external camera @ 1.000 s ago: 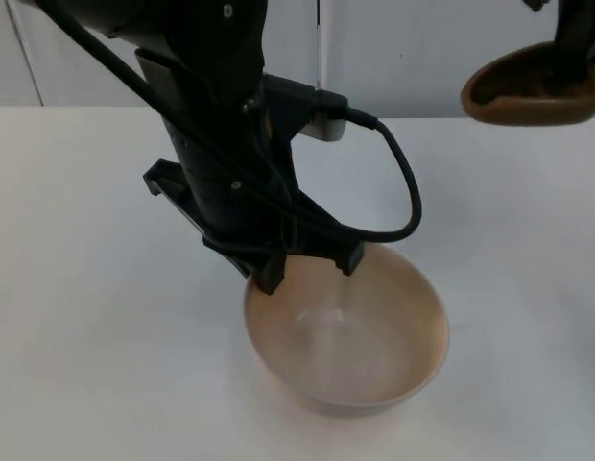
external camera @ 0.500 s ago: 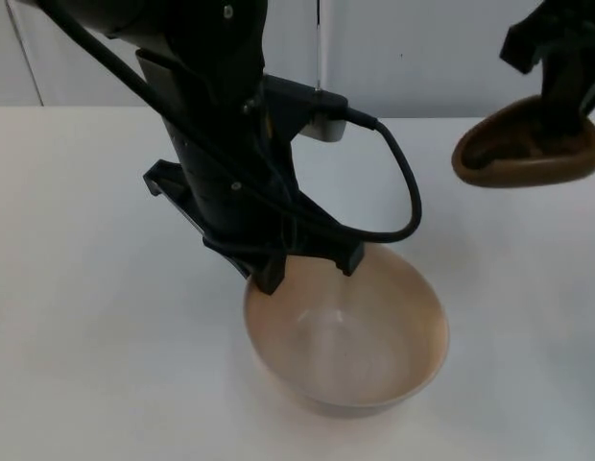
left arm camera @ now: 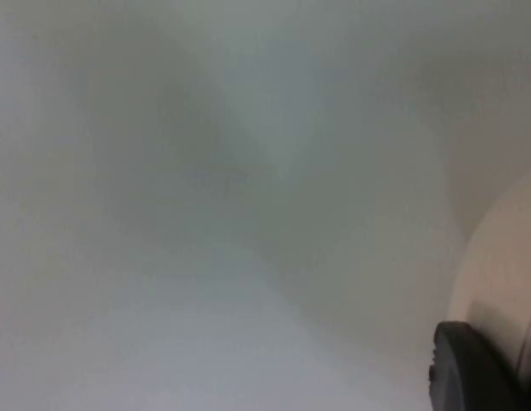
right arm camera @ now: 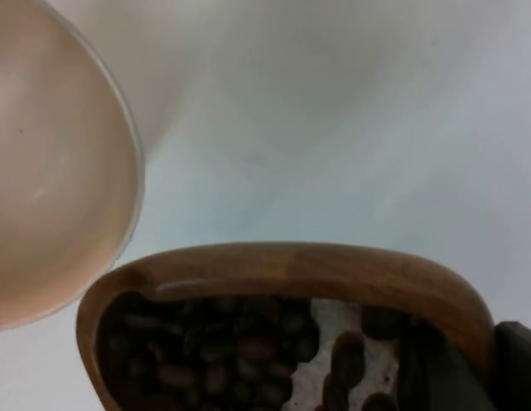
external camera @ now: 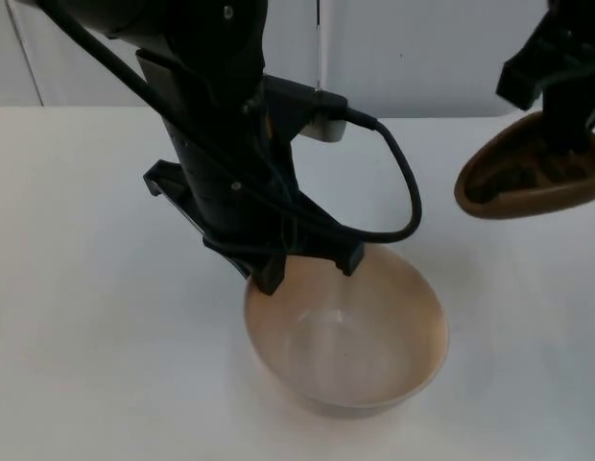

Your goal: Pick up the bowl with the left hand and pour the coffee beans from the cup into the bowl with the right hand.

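A pale tan bowl sits low at the centre of the table, empty, and my left gripper is shut on its far rim. The left wrist view catches the bowl's edge beside a black fingertip. At the right edge, above the table, my right gripper is shut on a brown wooden cup tilted toward the bowl, with dark coffee beans inside. In the right wrist view the cup holds coffee beans, and the bowl lies beyond it.
The white table spreads bare to the left of the bowl. A grey partition wall closes off the far side.
The right gripper has carried the cup downward and slightly toward the bowl, tilting it so the beans show. The left gripper and the bowl have stayed put.
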`<state>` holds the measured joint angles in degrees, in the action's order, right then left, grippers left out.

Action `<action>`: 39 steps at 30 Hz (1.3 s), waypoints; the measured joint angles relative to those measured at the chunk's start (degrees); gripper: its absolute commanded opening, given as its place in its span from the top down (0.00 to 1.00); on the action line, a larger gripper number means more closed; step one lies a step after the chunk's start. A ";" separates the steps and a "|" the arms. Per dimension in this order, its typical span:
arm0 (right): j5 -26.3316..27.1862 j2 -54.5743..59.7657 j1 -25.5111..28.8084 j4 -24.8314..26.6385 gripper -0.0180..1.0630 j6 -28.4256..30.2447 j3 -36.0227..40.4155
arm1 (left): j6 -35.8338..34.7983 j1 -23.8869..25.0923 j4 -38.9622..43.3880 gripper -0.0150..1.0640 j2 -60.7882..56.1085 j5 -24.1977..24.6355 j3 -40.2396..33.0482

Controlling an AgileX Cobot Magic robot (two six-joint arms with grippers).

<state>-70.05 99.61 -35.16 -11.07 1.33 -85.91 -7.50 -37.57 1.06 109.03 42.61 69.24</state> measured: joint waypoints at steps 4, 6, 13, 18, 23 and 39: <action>0.00 0.00 -2.89 -0.78 0.98 -0.61 0.09 | 0.00 0.00 0.00 0.99 0.00 0.00 0.00; 0.00 0.00 -3.52 -1.08 0.98 -0.84 0.13 | 0.00 0.00 0.00 0.99 0.00 0.00 0.00; 0.00 -0.10 -4.48 -2.68 0.98 -1.33 0.34 | 0.00 0.00 0.00 0.99 0.00 0.00 0.00; 0.00 -0.10 -4.58 -4.11 0.98 -1.74 0.34 | 0.00 0.00 0.00 0.99 0.00 0.00 0.00; 0.00 -0.10 -6.70 -6.81 0.98 -2.58 0.34 | 0.00 0.00 0.00 0.99 0.00 0.00 0.00; 0.00 -0.10 -9.95 -13.80 0.98 -5.16 0.47 | 0.00 0.00 0.00 0.99 0.00 -0.34 0.00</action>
<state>-70.05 99.51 -45.11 -24.88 -3.82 -85.43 -7.50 -37.57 1.06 109.03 42.27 69.24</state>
